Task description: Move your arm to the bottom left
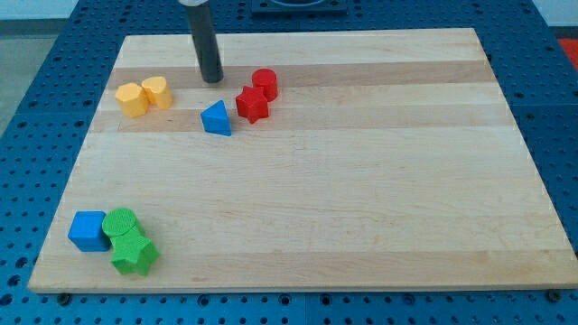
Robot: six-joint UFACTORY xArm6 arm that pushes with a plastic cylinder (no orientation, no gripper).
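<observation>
My tip (212, 79) touches the wooden board (361, 199) near the view's top left. It stands between the yellow blocks on its left and the red blocks on its right, just above the blue triangle (217, 118). A yellow hexagon (132, 98) and a yellow heart (157, 91) lie side by side. A red cylinder (264, 83) and a red star (252, 104) touch each other. At the bottom left sit a blue cube (88, 230), a green cylinder (120, 223) and a green star (134, 255), clustered together.
The board lies on a blue pegboard table (36, 108). The board's bottom edge runs close to the green star.
</observation>
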